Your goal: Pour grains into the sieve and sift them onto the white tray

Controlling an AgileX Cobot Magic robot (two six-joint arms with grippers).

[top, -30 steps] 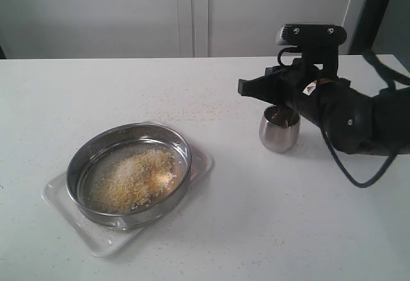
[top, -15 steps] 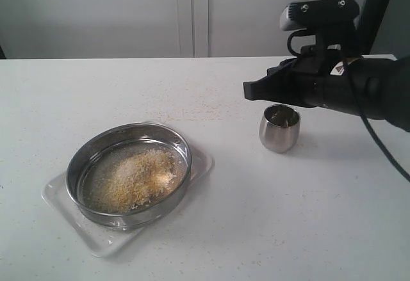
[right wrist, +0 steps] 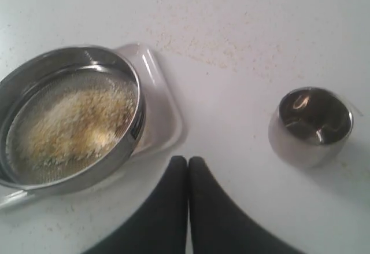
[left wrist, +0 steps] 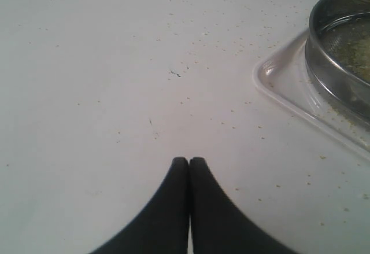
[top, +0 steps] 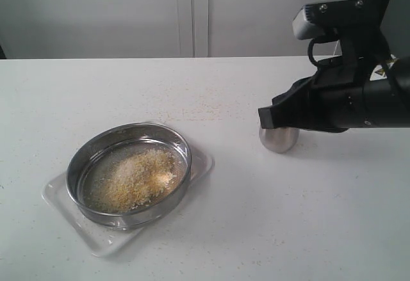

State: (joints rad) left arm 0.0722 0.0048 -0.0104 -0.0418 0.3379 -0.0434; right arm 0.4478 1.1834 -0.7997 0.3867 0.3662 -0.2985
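Since a second ago the right gripper (top: 264, 118) has drawn back and up; its jaws are now pressed together and empty, and it partly screens the steel cup (top: 279, 140). Beyond it, the left gripper (left wrist: 188, 161) is likewise closed, holding nothing, above the desk (left wrist: 115, 63). Toward the desk's near left corner, the sieve (top: 131, 219) sits on the white tray (top: 200, 164), with the grains (top: 131, 175) heaped inside. It is stiff, light, probably slippery steel: pinch its rim wall and keep it level.
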